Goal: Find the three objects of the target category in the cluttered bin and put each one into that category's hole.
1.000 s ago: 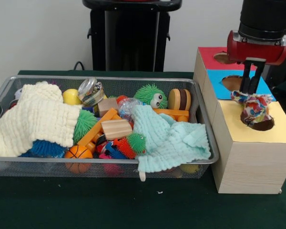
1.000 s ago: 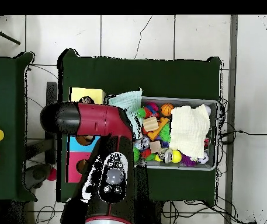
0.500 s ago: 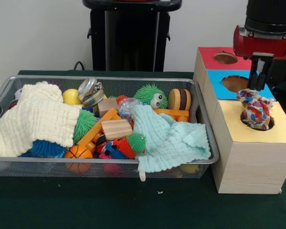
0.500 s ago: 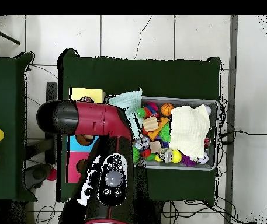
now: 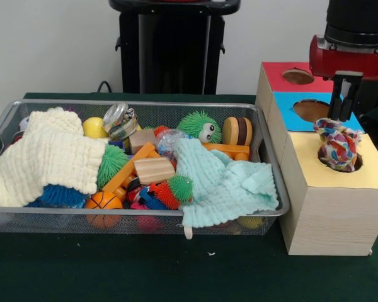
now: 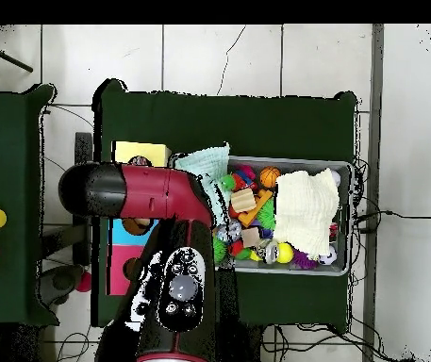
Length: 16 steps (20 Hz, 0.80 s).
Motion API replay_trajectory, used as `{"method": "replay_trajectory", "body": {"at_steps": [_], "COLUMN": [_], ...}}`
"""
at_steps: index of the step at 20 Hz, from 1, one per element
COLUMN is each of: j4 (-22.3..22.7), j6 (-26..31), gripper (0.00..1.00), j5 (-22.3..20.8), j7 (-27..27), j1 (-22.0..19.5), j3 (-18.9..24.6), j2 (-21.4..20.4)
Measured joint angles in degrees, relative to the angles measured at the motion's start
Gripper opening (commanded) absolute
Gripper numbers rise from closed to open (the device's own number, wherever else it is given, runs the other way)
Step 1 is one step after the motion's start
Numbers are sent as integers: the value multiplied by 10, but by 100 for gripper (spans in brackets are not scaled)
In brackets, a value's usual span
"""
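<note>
On a dark green tabletop before a white wall we see a silver wire-mesh bin [image 5: 264, 135] heaped with toys and cloths. At right, a knotted ball of multicoloured patterned fabric [image 5: 337, 147] sits in the round hole [image 5: 351, 165] of the yellow-topped wooden box [image 5: 327, 214]. Above it, the black gripper [image 5: 341, 116] hangs with fingers narrowly apart, gripping the fabric.

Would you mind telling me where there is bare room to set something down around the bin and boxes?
The green cloth in front of the bin and the yellow-topped box is bare. The bin itself is crowded throughout, and the fabric ball fills the yellow hole.
</note>
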Motion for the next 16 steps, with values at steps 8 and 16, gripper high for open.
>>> {"method": "replay_trajectory", "body": {"at_steps": [8,16], "j4": [-1,-1], "j6": [-55,-100], "gripper": [0,0], "j5": [-14,-17], "j7": [0,0], "j1": [1,1], "j3": [0,0], "j2": [5,6]}}
